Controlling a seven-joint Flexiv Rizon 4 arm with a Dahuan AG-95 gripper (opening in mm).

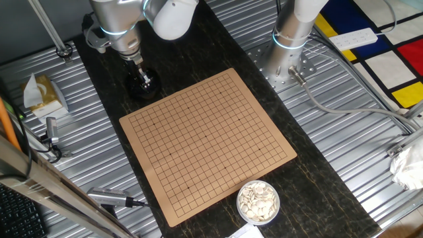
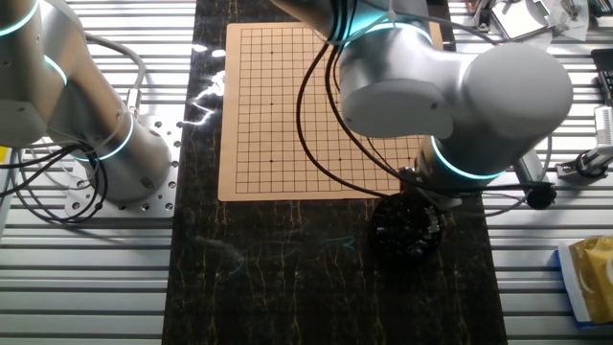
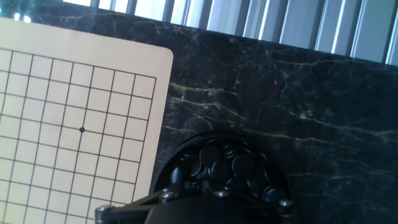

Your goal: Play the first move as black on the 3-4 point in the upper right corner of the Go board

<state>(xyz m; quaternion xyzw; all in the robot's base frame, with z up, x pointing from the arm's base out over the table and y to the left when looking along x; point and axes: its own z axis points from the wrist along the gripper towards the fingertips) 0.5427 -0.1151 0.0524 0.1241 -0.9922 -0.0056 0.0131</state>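
The metal two-finger claw is reaching into the round black bowl of glossy black stones, just beside the tan wooden Go board corner on the dark marble desk; whether it is clenched, I cannot tell.

A round clear bowl of white stones sits on the dark marble-patterned tabletop just off the tan board's near edge. A yellow tissue box rests on the ribbed metal surface to the left. A white power strip lies on the red, yellow and blue checked mat. A silver pen-shaped tool lies near the keyboard.
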